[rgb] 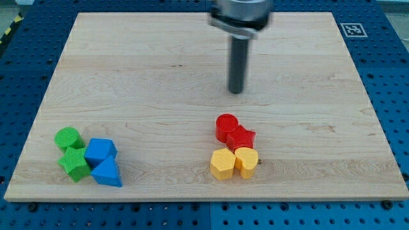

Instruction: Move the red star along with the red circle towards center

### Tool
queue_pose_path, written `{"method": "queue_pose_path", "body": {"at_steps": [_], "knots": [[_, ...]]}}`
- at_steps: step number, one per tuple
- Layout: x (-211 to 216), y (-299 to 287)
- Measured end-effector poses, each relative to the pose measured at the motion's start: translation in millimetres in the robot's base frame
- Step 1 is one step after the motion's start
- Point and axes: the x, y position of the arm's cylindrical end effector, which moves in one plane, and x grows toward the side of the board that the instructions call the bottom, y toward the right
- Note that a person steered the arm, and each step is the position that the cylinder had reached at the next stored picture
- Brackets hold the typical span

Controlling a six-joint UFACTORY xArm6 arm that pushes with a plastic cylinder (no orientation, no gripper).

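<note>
The red circle (225,125) and the red star (241,137) lie touching each other on the wooden board, right of the middle and toward the view's bottom. The star sits to the lower right of the circle. My tip (236,91) is above them in the view, about one block's width clear of the red circle, and touches no block. The dark rod rises from the tip to the view's top edge.
A yellow hexagon (223,163) and a yellow heart (246,160) lie right below the red star. At the bottom left are a green circle (68,138), a green star (74,163), a blue cube (100,151) and a blue triangle (107,172). The board's bottom edge (204,199) is near.
</note>
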Motion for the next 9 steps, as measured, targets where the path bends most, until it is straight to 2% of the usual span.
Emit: {"method": "queue_pose_path", "body": {"at_steps": [1, 3, 4, 5, 8, 9], "knots": [[64.9, 40.7], [115.1, 38.1], [125.0, 19.5], [119.3, 12.2], [112.0, -58.4], [96.8, -66.0]]}}
